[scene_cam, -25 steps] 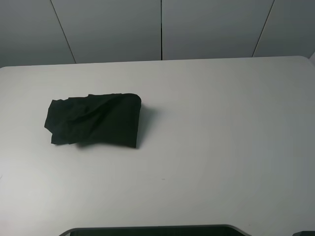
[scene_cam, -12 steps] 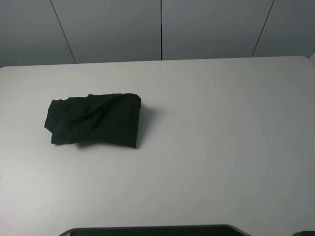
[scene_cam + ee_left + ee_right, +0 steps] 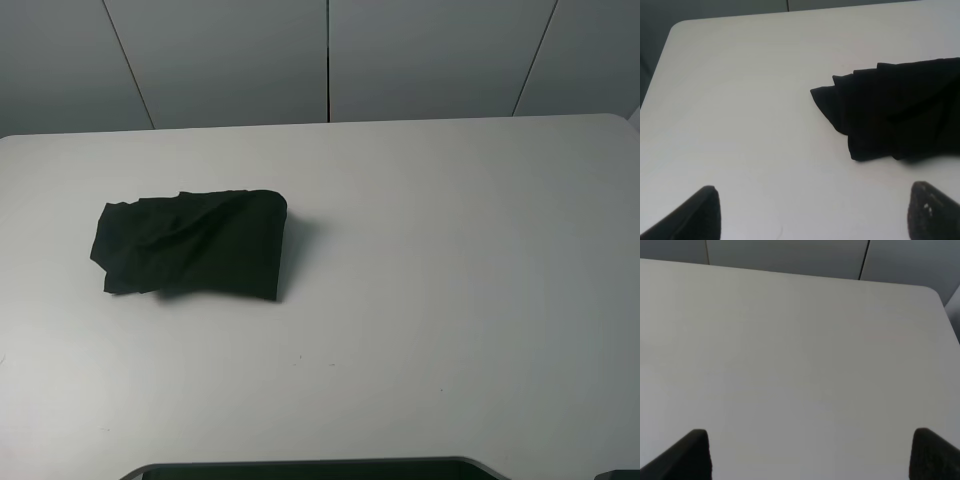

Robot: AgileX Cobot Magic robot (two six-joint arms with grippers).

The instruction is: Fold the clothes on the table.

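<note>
Black cotton T-shirt (image 3: 190,245), folded into a rumpled bundle, lies left of centre on the plain white tabletop (image 3: 450,280). Left hand (image 3: 812,212) gapes wide and empty, short of the shirt; right hand (image 3: 810,455) likewise, well apart.

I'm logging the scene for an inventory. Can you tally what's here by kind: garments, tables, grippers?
Garments: 1, the black clothes lying in a bundle
Tables: 1, the white table
Grippers: 2, the left gripper and the right gripper, both open and holding nothing
Total: 4
</note>
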